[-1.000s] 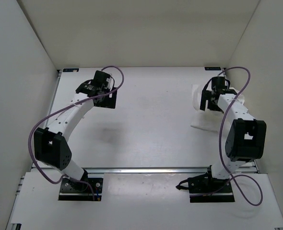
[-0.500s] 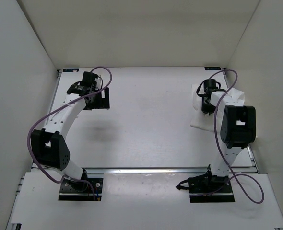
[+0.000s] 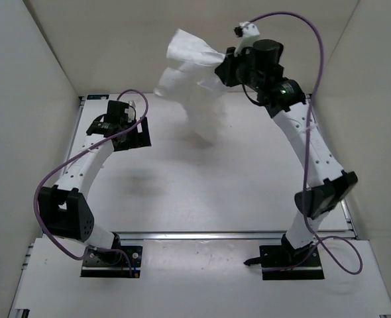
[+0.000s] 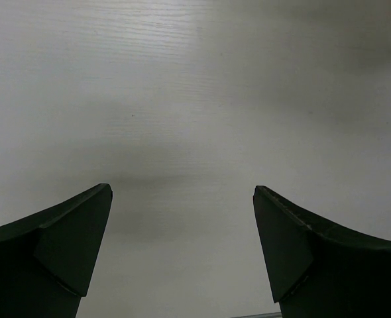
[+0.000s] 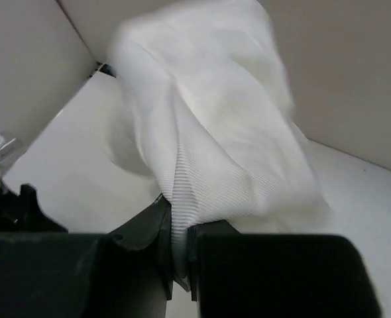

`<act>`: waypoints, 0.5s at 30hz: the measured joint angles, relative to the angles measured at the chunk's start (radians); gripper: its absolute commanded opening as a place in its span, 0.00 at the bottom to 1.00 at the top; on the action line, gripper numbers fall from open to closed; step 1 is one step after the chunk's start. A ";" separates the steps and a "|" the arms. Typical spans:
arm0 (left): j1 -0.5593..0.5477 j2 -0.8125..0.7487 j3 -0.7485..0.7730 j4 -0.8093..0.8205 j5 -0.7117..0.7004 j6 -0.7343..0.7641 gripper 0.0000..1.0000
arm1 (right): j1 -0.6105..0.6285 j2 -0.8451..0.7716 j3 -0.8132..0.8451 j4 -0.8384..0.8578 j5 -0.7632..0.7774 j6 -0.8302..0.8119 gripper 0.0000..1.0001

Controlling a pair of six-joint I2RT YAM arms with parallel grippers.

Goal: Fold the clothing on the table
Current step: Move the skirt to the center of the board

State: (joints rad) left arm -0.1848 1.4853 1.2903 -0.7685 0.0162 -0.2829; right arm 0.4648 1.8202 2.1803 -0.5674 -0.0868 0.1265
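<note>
Table [image 3: 202, 192]: white, matte.
Walls [image 3: 83, 40]: white, on three sides.
Left gripper [image 4: 182, 192]: wide, unladen.
Right gripper [image 5: 179, 238]: clamping clothing [image 3: 189, 73] aloft.

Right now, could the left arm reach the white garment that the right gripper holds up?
Probably yes. The left gripper is open over bare table, and nothing stands between it and the garment hanging from the shut right gripper.
</note>
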 measured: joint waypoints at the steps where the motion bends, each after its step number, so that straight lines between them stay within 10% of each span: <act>1: 0.000 -0.005 -0.001 0.000 -0.004 -0.002 0.98 | -0.007 -0.053 -0.047 0.021 -0.023 0.011 0.00; 10: 0.038 -0.169 0.000 0.011 -0.026 -0.006 0.99 | -0.262 -0.266 -0.838 0.205 -0.102 0.057 0.04; 12: 0.045 -0.205 0.004 0.013 -0.033 -0.006 0.99 | -0.239 -0.232 -1.011 0.201 -0.100 0.050 0.43; 15: 0.045 -0.220 0.006 0.016 -0.030 -0.006 0.99 | -0.200 -0.210 -1.168 0.143 -0.111 0.039 0.72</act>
State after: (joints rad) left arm -0.1398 1.2648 1.2964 -0.7528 -0.0139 -0.2886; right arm 0.2649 1.6100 1.0119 -0.4248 -0.1978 0.1658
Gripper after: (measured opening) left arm 0.988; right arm 0.606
